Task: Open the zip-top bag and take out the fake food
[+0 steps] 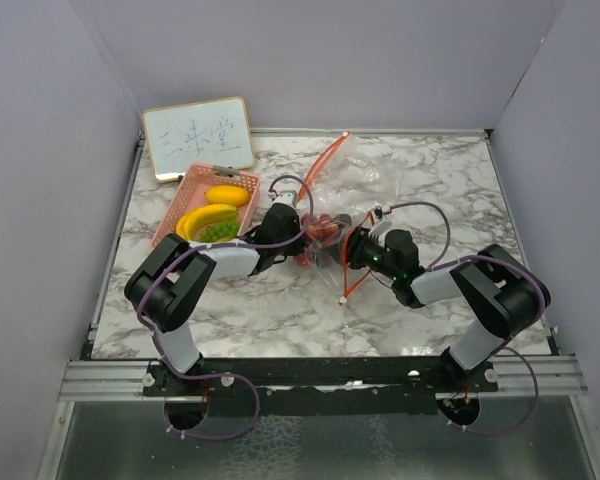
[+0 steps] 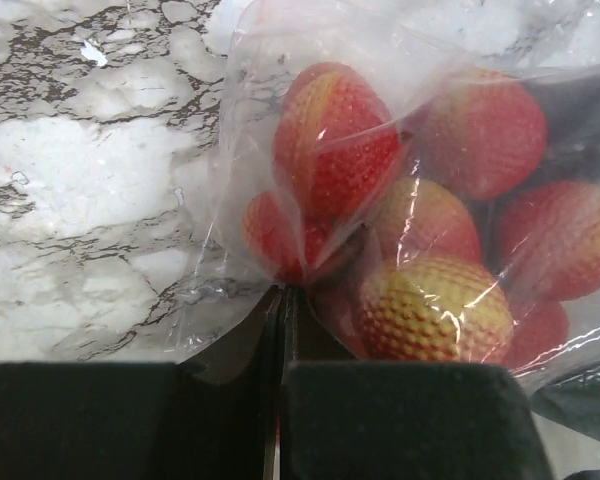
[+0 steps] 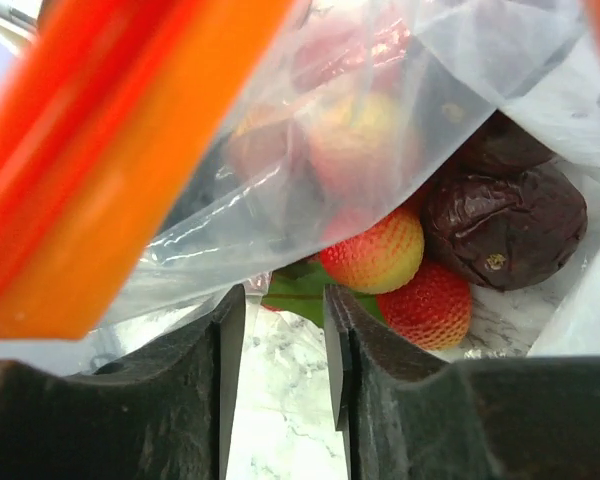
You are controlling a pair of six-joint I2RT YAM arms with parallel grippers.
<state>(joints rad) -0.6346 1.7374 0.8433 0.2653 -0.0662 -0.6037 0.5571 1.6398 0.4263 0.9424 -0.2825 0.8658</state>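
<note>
The clear zip-top bag [image 1: 365, 205] lies mid-table with its orange zip strip [image 1: 325, 162] trailing away from me. Fake food inside shows as a red berry cluster [image 2: 380, 200]. The right wrist view adds red-yellow berries [image 3: 375, 250], a dark purple piece [image 3: 505, 225] and a green leaf [image 3: 305, 285]. My left gripper [image 1: 302, 243] is at the bag's left side, its jaws shut on a fold of bag film [image 2: 280, 295]. From the right, my right gripper [image 1: 352, 250] reaches the bag mouth with jaws apart [image 3: 283, 300] and only marble between them. The orange zip strip [image 3: 110, 150] crosses just above them.
A pink basket [image 1: 180, 195] at the back left holds a yellow banana [image 1: 205, 218], a lemon [image 1: 227, 194] and a green piece [image 1: 217, 232]. A small whiteboard [image 1: 198, 137] leans against the back wall. Grey walls close in on three sides of the marble table [image 1: 440, 180].
</note>
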